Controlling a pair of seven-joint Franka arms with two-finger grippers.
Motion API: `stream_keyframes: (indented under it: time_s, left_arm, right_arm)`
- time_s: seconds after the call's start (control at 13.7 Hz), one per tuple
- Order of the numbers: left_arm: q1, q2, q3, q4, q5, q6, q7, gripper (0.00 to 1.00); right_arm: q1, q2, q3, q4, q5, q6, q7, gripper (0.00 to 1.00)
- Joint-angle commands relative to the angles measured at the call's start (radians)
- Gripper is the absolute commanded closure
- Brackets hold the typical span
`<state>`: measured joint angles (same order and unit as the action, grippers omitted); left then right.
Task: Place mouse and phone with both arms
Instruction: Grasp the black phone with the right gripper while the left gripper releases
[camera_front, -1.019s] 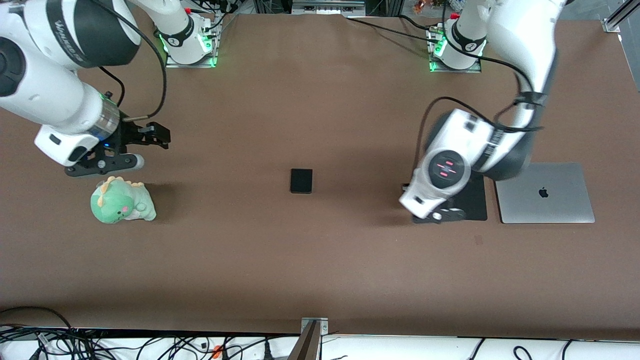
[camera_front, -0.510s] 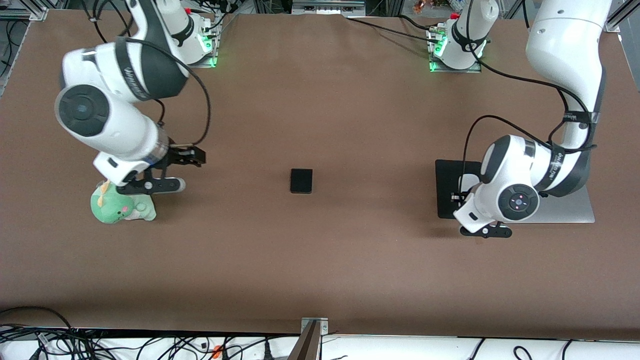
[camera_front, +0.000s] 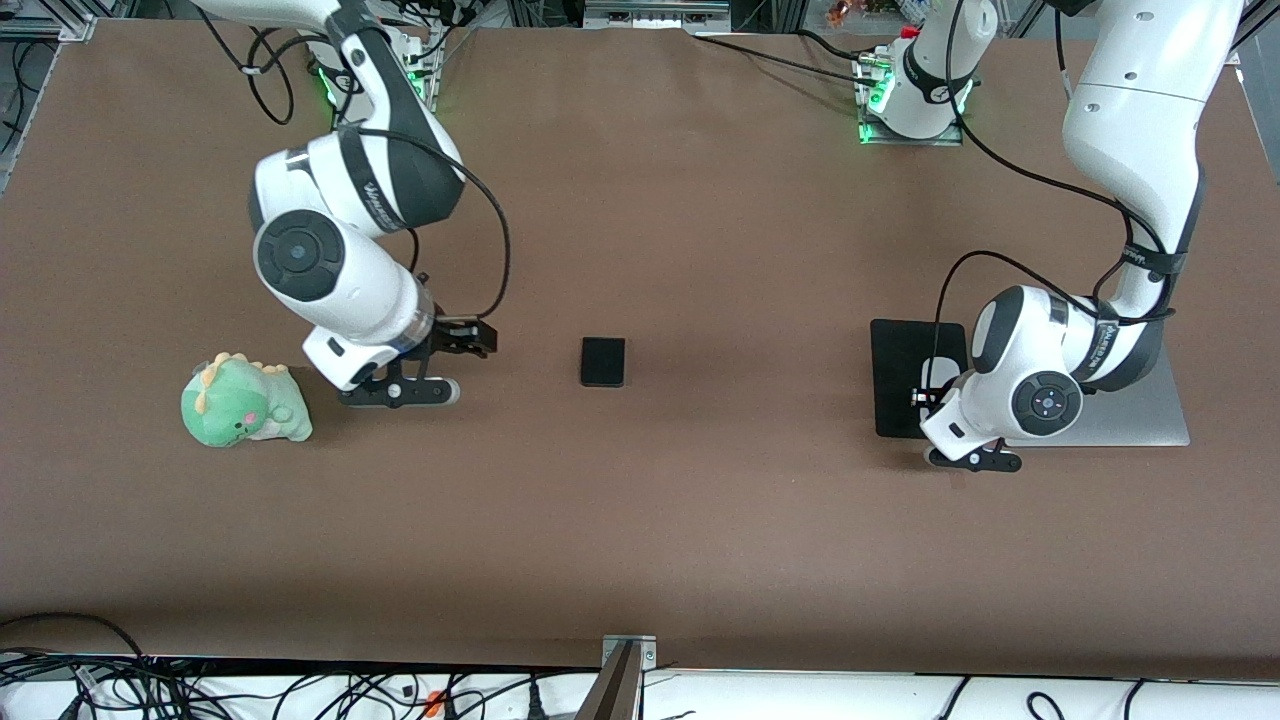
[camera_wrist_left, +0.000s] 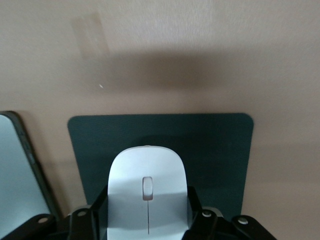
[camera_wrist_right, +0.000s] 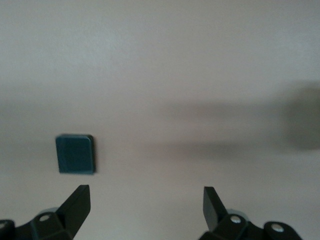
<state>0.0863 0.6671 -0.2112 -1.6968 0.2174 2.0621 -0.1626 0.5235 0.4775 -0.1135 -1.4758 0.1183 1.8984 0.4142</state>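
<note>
**Two arms, one mouse gripped, phone unclaimed**

Two jobs are split by reach. The left tool is over the pad at the left arm's end of the counter, its fingers closed against the flanks of the mouse. In the left wrist view the mouse sits squarely between the two fingers, grey line centred, which suggests a grip across the narrow width so the glossy shell cannot slip sideways. The pad lies directly beneath it, but I cannot tell whether the mouse is resting on the pad or held just above it. A laptop lies just beside the pad, toward the left arm's end.

The phone lies flat on bare counter near the middle, well apart from both the pad and the plush dinosaur. The right tool is well above the counter between the dinosaur and the phone, jaws spread wide and holding nothing. In the right wrist view the phone lies ahead and off to one side of the gap, so the tool is not yet lined up. My reading is that the open spread is preparation for straddling the slab; being thin and flat, it will likely need the fingers brought right down to the counter.
</note>
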Motion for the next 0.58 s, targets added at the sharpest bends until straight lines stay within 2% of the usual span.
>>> stream_keyframes:
  time_s: [0.0,0.07,0.15,0.22,0.51]
  left_arm:
    - [0.053,-0.046,-0.017,-0.13,0.0,0.131,0.014,0.68]
    - [0.055,-0.046,-0.019,-0.144,0.0,0.157,0.012,0.64]
    - [0.055,-0.047,-0.019,-0.145,0.0,0.156,0.005,0.27]
    - [0.055,-0.049,-0.02,-0.142,0.0,0.153,0.003,0.0]
    - [0.052,-0.085,-0.02,-0.129,0.0,0.124,0.012,0.0]
  right_arm:
    - [0.058,0.061,-0.006,0.008,0.015,0.097,0.103,0.0]
    - [0.073,0.091,-0.006,0.008,0.015,0.143,0.138,0.0]
    - [0.09,0.116,-0.006,0.008,0.014,0.19,0.191,0.0]
    - [0.111,0.142,-0.006,0.008,0.014,0.233,0.227,0.0]
    - [0.174,0.225,-0.008,0.006,0.003,0.347,0.3,0.0]
